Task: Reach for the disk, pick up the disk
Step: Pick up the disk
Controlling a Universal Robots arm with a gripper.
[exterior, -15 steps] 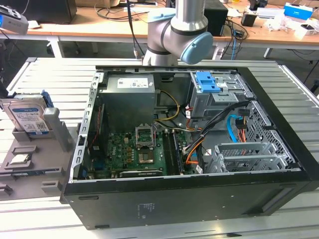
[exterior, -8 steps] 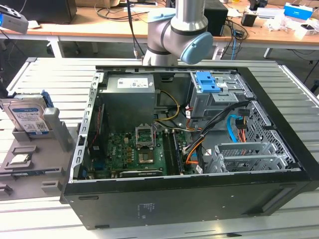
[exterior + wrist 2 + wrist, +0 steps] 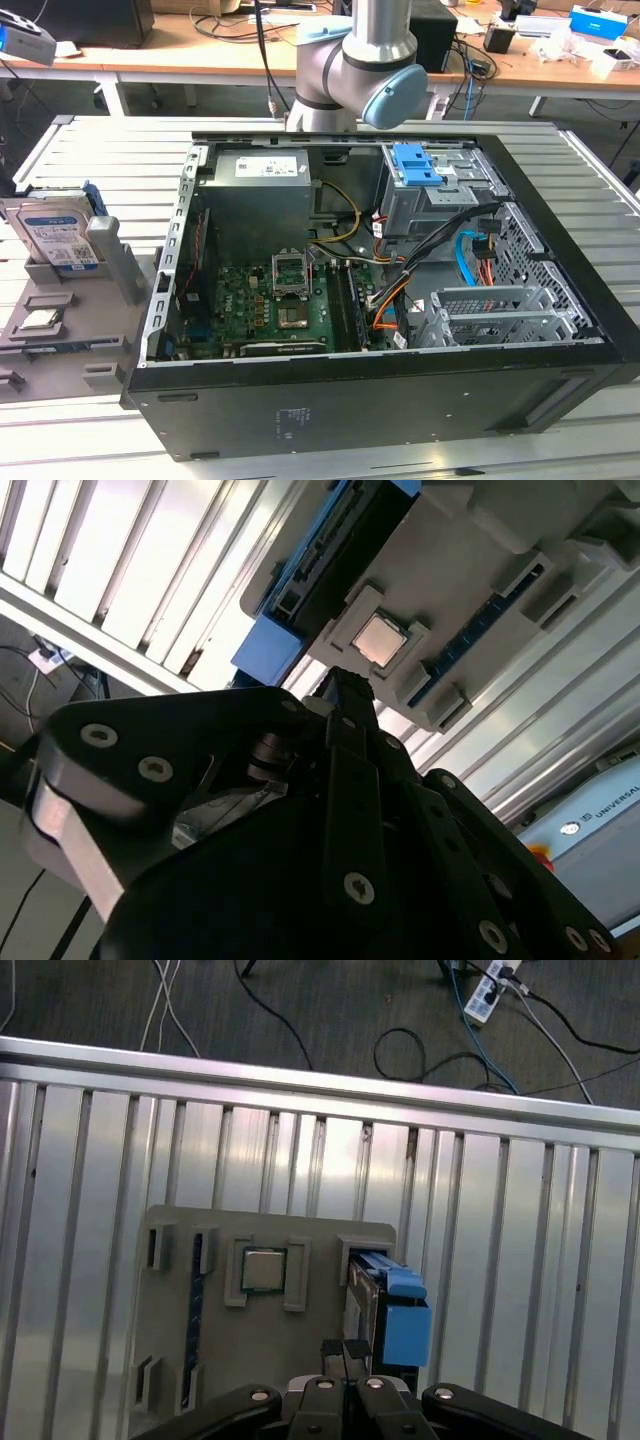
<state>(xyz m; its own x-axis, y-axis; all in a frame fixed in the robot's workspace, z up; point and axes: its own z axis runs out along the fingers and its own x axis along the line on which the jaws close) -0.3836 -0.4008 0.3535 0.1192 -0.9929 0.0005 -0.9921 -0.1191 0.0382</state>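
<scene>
— Slatted metal table (image 3: pixel 70 445) is seen, with floor cables beyond its edge in the first wrist view. Where is the disk placed?
— The disk (image 3: pixel 55 235) is stood upright on edge in a grey holder (image 3: pixel 60 345) at the table's edge on the exterior view's left. Bare slats lie open on the sides away from the case.
— What is crowded near it?
— A processor chip (image 3: pixel 263 1270) is laid flat in the same holder, just beside. An open computer case (image 3: pixel 400 410) is set close against the holder.
— Fingers?
— The gripper (image 3: pixel 345 1348) is held over the holder, near the disk's blue-railed edge. Its fingers are pressed together, nothing pinched.
</scene>
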